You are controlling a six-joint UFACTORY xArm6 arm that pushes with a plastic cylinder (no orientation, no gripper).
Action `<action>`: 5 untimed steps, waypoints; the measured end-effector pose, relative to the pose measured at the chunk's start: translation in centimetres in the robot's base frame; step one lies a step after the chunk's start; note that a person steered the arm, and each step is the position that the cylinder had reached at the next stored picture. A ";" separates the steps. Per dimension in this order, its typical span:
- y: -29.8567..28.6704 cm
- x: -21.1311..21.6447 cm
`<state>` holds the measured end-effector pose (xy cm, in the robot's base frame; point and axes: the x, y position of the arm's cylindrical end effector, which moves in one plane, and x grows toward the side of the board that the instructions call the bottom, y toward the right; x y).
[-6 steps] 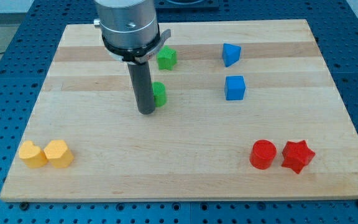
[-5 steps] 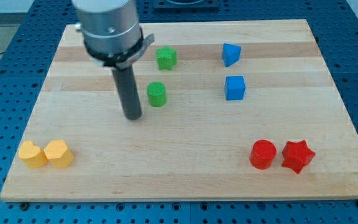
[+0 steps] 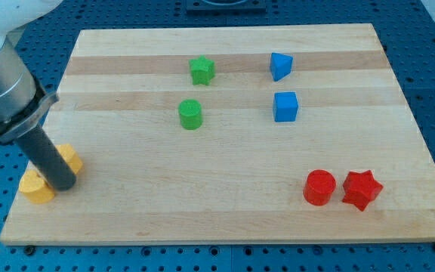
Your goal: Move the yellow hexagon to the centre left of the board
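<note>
While the rod leans in jawless, my tip (image 3: 61, 183) touches the yellow hexagon (image 3: 68, 159).

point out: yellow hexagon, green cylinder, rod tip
yellow hexagon (image 3: 71, 158), camera view, exposed right edge beside the rod
green cylinder (image 3: 190, 114), camera view, middle of its body
my tip (image 3: 61, 183), camera view, rod's very bottom end

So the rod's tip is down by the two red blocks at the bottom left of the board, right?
Not quite. The blocks are wrong: the camera view shows my tip at the bottom left between two yellow blocks, one to its left and one just above it. The red cylinder and red star sit at the bottom right.
</note>
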<state>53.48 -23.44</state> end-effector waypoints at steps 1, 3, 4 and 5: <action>-0.9 -5.4; -6.0 -5.1; -2.2 -7.5; 0.9 -12.6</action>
